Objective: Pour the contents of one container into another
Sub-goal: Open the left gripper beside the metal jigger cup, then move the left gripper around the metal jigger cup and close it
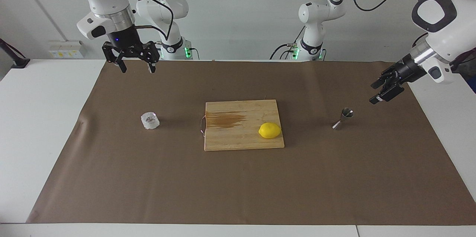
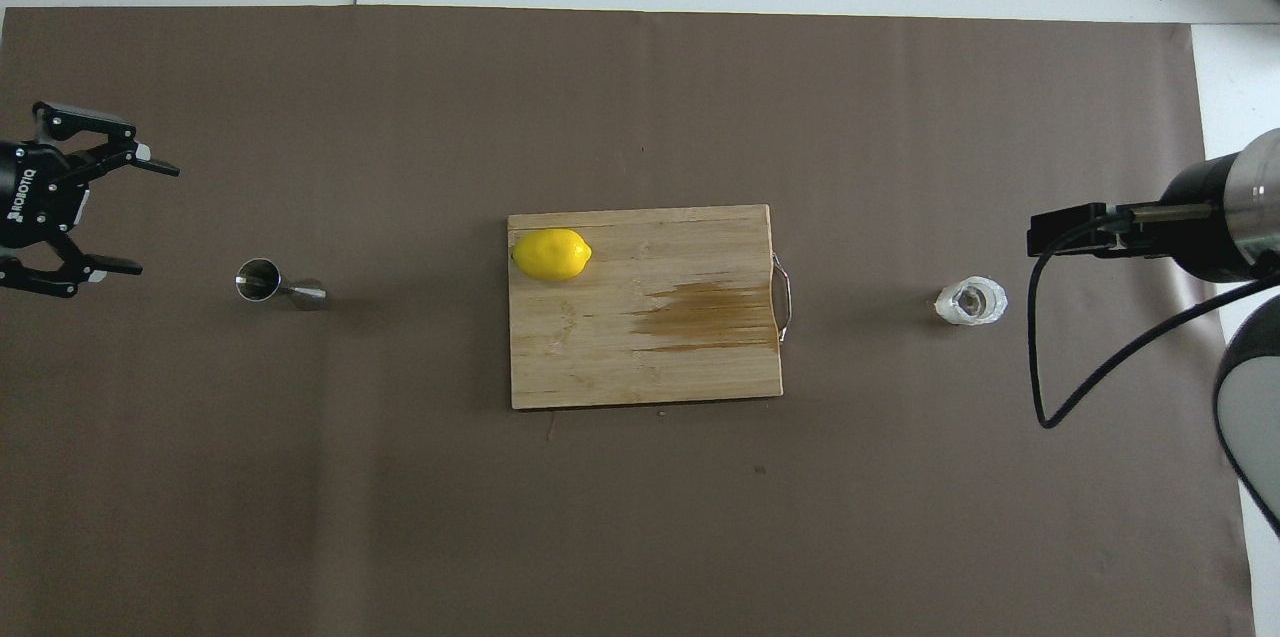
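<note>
Overhead view: left gripper point(image 2: 125, 215) tilted near jigger point(image 2: 278, 284), jaws apart, seemingly raised.

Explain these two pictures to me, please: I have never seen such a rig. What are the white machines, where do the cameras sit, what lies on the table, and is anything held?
The white machines are two robot arms, each ending in a two-fingered pincer. One picture faces them from across the table; the other looks down from above their own end.

On the brown mat lie a wooden cutting board with a lemon on it, a clear faceted cup toward the right arm's end, and a steel jigger toward the left arm's end.

Nothing is held. The left pincer hangs open in the air close to the jigger, not touching it. The right pincer waits open high above the mat near the clear cup.
</note>
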`<state>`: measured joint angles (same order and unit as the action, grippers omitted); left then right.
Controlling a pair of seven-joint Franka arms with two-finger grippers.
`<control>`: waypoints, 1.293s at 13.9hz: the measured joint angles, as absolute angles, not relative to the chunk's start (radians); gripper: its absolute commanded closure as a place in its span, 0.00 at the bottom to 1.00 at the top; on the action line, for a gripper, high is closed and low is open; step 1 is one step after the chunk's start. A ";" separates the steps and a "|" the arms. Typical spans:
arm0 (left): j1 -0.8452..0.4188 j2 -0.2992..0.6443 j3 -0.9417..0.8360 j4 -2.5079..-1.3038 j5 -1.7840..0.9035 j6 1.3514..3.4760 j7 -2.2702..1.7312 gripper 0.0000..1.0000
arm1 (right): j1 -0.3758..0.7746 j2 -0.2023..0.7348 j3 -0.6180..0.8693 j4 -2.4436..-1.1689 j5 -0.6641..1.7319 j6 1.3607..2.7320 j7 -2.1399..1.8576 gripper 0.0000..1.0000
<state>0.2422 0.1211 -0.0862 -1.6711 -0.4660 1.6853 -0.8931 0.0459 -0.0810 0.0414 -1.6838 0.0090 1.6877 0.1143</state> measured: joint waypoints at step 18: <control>0.357 0.086 -0.100 -2.240 -1.042 2.105 -1.163 0.00 | 0.046 -0.081 0.041 -1.684 0.009 1.688 0.114 0.00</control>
